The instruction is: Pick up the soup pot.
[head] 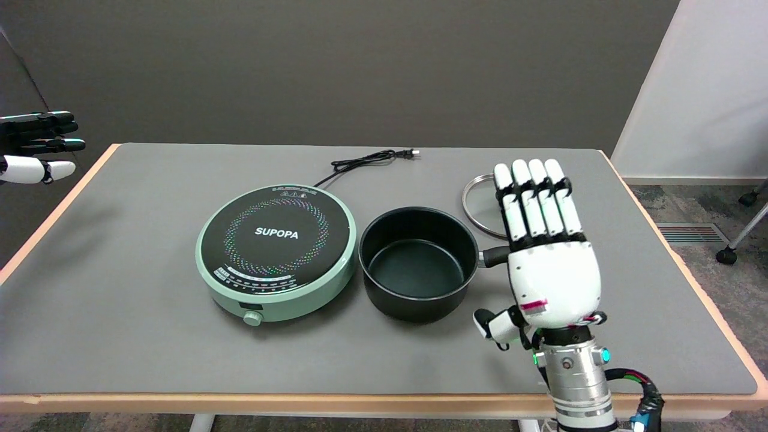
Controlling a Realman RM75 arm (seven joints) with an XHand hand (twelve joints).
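Observation:
The soup pot point(418, 262) is black, empty and lidless, standing upright on the grey table mat right of centre. Its black handle point(494, 256) points right and runs under my right hand point(547, 252). That hand hovers over the handle, back facing the camera, fingers straight and stretched away from me, thumb low at the left. It holds nothing. Whether it touches the handle is hidden by the hand itself.
A mint-green induction cooker point(276, 251) sits just left of the pot, almost touching it; its black cord point(367, 161) trails toward the far edge. A glass lid point(477, 204) lies behind my hand. The idle left hand point(36, 147) hangs at the upper left.

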